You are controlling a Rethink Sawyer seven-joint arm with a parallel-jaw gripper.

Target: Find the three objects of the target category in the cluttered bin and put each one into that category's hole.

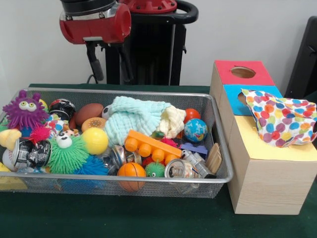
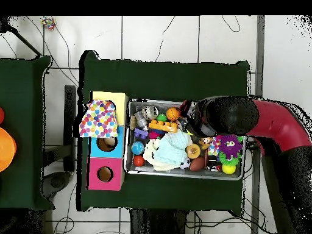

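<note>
The wire mesh bin (image 1: 148,179) is full of toys. A mint green cloth (image 1: 133,119) and a cream cloth (image 1: 172,121) lie on top near the back middle. The white polka-dot cloth (image 1: 282,119) lies draped on the yellow-panelled box (image 1: 257,144) and hides its hole. From overhead the polka-dot cloth (image 2: 97,120) covers most of the yellow panel (image 2: 109,99). My arm's red end (image 1: 95,22) hangs high above the bin's front middle. Dark parts of the gripper (image 1: 95,62) hang below it. It holds nothing that I can see.
The blue panel's hole (image 2: 106,144) is partly covered and the red panel's hole (image 2: 105,173) is uncovered. In the bin are a purple spiky toy (image 1: 25,111), a green spiky toy (image 1: 67,153), an orange brick (image 1: 151,145), balls and cans (image 1: 179,169).
</note>
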